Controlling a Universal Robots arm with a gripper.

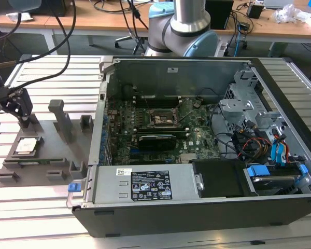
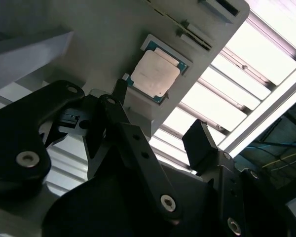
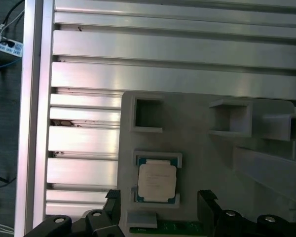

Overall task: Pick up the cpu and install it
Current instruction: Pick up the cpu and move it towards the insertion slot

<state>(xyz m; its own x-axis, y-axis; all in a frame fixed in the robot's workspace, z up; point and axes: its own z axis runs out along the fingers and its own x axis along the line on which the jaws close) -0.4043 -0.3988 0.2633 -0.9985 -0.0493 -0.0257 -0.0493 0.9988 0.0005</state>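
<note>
Cpu [image 3: 157,181], small flat silvery-white square with thin greenish border, in grey holder [image 3: 197,148], pincer [image 3: 159,197] spread empty nearby

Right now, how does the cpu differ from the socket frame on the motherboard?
The cpu is silvery-white; the socket frame is dark. The cpu lies in a gray holder outside the case; the socket frame sits on the motherboard inside it. Both are square.
</note>
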